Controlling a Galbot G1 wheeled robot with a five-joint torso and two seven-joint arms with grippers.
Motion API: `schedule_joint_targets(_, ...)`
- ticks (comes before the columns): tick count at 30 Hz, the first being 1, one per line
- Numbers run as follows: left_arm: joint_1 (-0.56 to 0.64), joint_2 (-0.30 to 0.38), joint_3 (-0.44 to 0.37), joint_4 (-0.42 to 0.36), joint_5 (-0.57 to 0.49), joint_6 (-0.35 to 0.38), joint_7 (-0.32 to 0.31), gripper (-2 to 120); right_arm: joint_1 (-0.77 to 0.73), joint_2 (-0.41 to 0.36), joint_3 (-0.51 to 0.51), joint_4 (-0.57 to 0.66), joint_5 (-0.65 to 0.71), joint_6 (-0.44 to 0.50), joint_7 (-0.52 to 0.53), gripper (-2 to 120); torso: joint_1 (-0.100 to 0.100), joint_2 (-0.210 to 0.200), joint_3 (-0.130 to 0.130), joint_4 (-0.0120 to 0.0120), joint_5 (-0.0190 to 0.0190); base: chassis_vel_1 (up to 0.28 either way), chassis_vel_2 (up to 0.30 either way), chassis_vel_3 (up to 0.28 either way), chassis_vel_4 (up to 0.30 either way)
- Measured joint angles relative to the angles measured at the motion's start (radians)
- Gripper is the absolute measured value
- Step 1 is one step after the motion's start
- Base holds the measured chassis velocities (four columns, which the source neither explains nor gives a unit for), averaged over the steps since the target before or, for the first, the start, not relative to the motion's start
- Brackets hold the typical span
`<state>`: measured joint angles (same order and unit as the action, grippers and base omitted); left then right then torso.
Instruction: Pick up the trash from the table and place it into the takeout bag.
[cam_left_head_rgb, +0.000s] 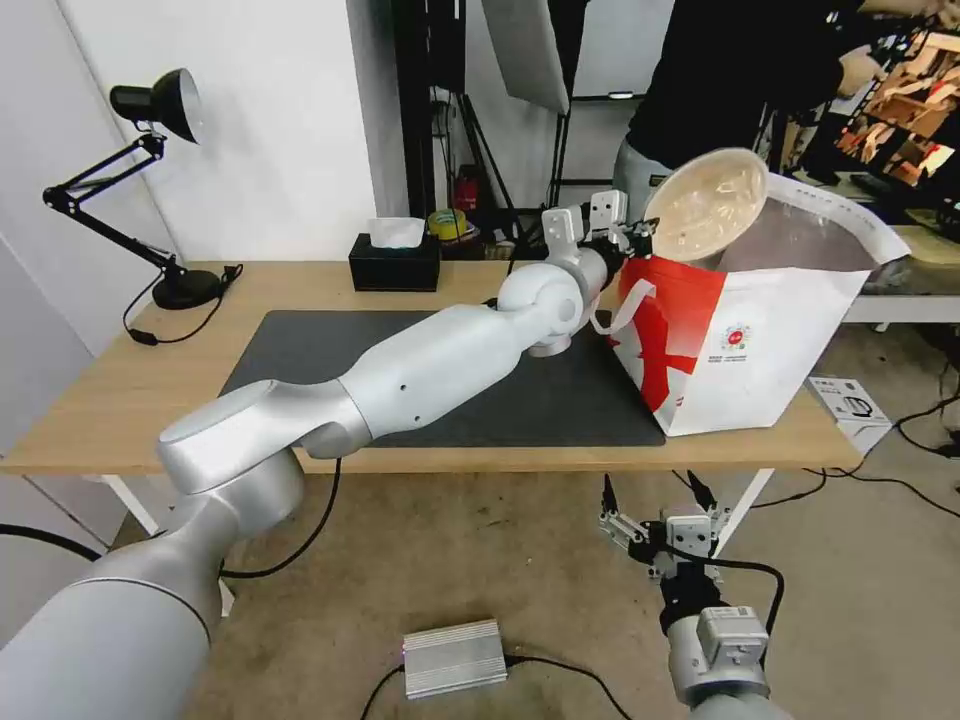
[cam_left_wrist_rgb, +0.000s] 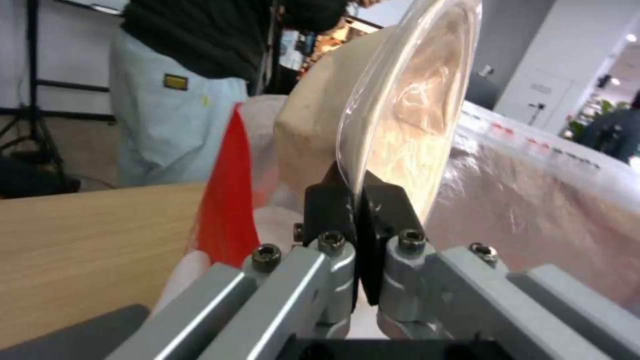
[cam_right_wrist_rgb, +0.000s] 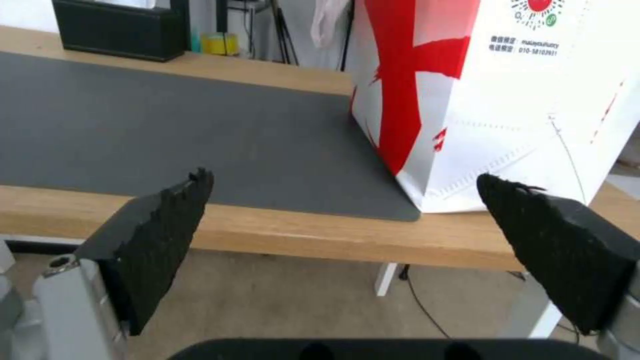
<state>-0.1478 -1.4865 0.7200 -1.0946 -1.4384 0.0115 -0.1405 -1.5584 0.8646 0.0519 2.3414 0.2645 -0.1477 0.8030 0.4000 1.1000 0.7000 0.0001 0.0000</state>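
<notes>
Your counter (cam_left_head_rgb: 120, 400), the long light-wood one, carries a dark grey mat (cam_left_head_rgb: 330, 345); its far right end is hidden behind the takeout bag (cam_left_head_rgb: 760, 350), and the left arm lies across the middle of the mat and covers part of it. The takeout bag stands on the counter's right end, half on the mat's corner, white with a red pattern and silver foil lining at its open mouth. You cannot see down into it from any view, so what lies inside is not visible.

Your left pincer (cam_left_head_rgb: 640, 238) is stretched out to the bag's left upper edge and is pinched on the rim of the tan pulp bowl (cam_left_head_rgb: 708, 205). The bowl is tipped nearly on its side above the bag's mouth, its hollow facing you in the head view. In the left wrist view the two black fingers (cam_left_wrist_rgb: 328, 205) press together on the bowl's thin rim; the rest of the bowl runs out of the picture's top edge, and a clear film or liner seems to cover its inside, hard to make out.

A black tissue box (cam_left_head_rgb: 394, 262) sits at the counter's back edge, well apart from the bag.

Your right pincer (cam_left_head_rgb: 660, 512) hangs low in front of the counter's edge, below the bag, fingers spread wide and holding nothing.
</notes>
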Motion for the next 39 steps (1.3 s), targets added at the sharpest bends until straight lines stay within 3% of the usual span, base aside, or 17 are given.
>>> schedule_joint_targets(32, -0.041, -0.008, 0.061, 0.037, 0.03, 0.025, 0.073, 0, 0.0, 0.0, 0.0, 0.0, 0.0, 0.0, 0.0, 100, 0.0, 0.0, 0.0, -0.0001, 0.0, 0.0, 0.0, 0.0, 0.0)
schedule_joint_targets(39, -0.041, -0.017, 0.05, 0.05, 0.017, 0.034, 0.067, 23, 0.0, 0.0, 0.0, 0.0, 0.0, 0.0, 0.0, 100, 0.0, 0.0, 0.0, -0.0001, 0.0, 0.0, 0.0, 0.0, 0.0)
